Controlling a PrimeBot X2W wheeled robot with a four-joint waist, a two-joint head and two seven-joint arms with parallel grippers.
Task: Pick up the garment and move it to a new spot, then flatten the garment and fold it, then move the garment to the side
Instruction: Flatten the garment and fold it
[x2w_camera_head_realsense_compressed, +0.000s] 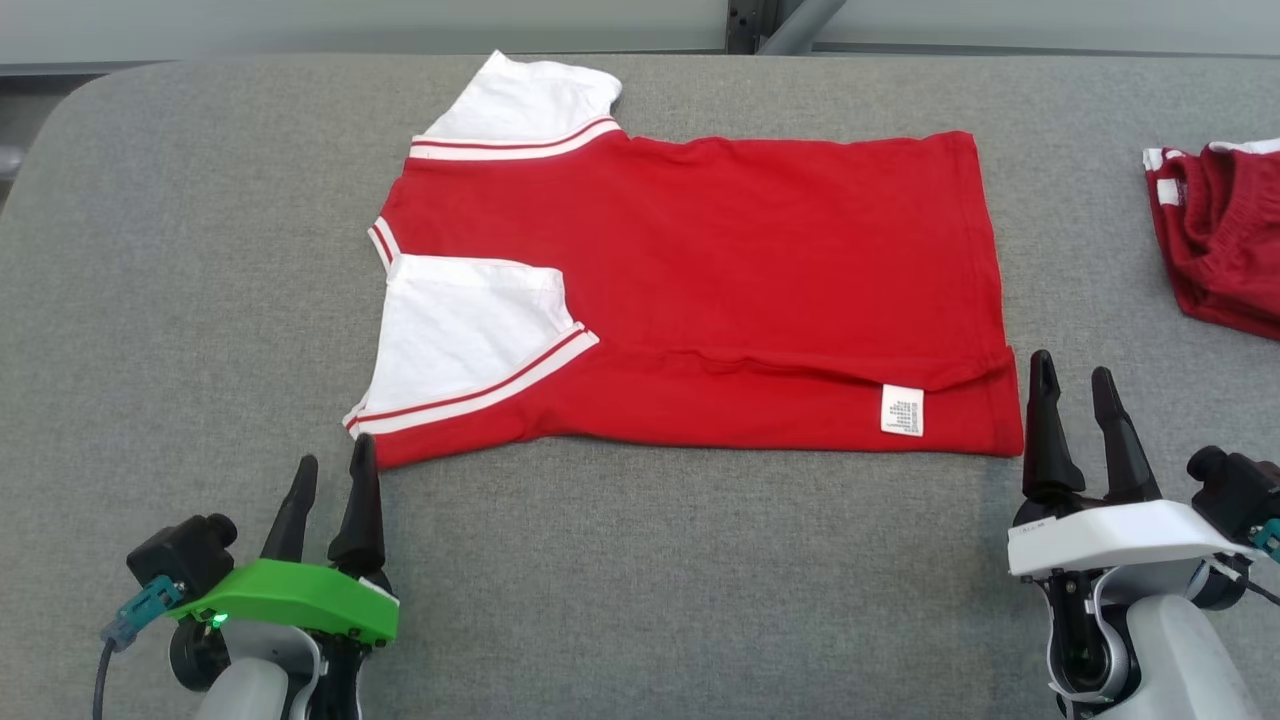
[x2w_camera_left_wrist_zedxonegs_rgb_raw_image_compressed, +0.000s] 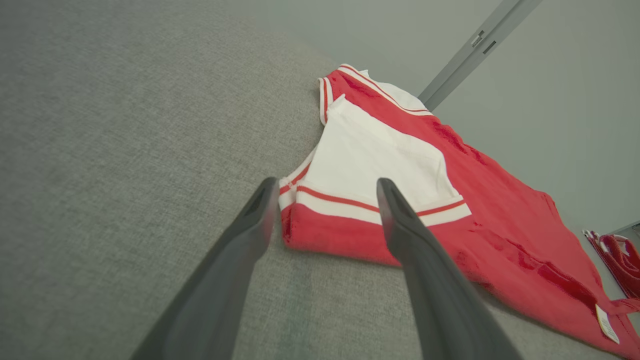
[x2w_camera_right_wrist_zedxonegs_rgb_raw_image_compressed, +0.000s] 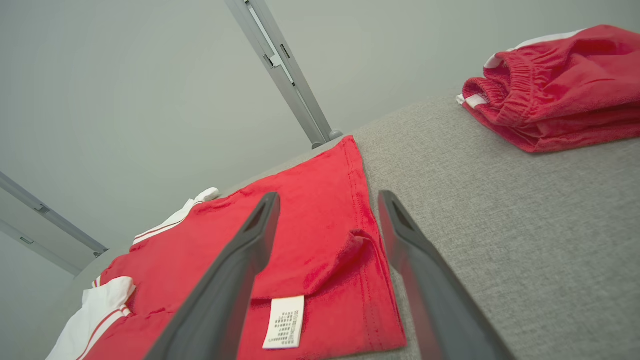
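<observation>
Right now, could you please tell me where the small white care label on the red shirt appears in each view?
Head view: the small white care label sits lower right of centre, on the red short-sleeved shirt.
Left wrist view: label in the bottom right corner.
Right wrist view: label at the bottom edge, left of centre.
Shared landmark: the folded red garment with white trim, to the right in all three.
</observation>
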